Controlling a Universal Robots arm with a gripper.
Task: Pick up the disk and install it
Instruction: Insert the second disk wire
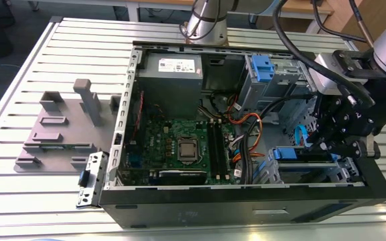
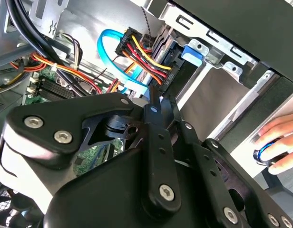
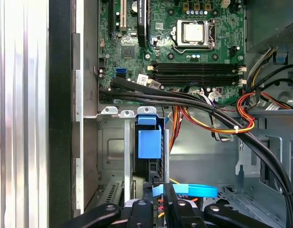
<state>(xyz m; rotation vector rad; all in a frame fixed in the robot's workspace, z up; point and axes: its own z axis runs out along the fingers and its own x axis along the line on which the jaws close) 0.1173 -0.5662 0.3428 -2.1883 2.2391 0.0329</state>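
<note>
The drive cage hides most of the disk [image 1: 292,153] in the exterior view. Just two blue rail ends peek out, and the label and metal face are hidden inside the drive cage [image 1: 313,173]. In the first wrist view I see its blue tab [image 3: 149,142] edge-on, so I cannot tell how deep it sits. My own black linkage [image 2: 137,156] blocks much of the second wrist view. There a person's hand [image 2: 279,142] is cut by the picture's edge, resting on something round, blue and black that I cannot identify. My arm's base [image 1: 206,22] is cropped at the exterior view's top.
</note>
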